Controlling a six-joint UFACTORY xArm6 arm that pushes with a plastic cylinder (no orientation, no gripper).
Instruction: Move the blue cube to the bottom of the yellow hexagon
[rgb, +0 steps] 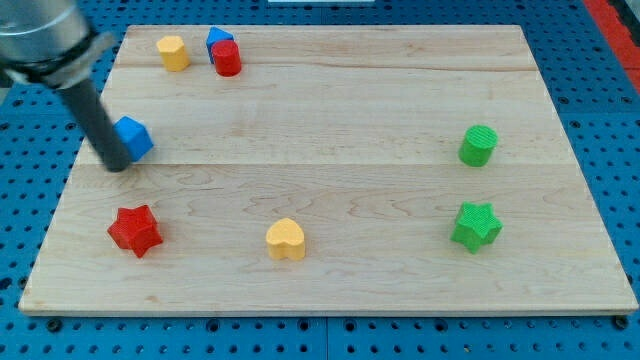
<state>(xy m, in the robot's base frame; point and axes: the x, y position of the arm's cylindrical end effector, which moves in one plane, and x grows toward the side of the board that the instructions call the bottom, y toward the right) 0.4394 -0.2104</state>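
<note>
The blue cube (134, 137) lies at the board's left, well below the yellow hexagon (173, 52), which sits near the view's top left. My tip (119, 166) rests on the board just left of and slightly below the blue cube, touching or nearly touching its left side. The dark rod rises from the tip toward the view's top left corner.
A red cylinder (228, 58) sits right of the yellow hexagon, with a second blue block (217, 39) partly hidden behind it. A red star (135, 230) lies at the bottom left, a yellow heart (286, 240) at the bottom centre. A green cylinder (478, 146) and a green star (476, 224) lie at the right.
</note>
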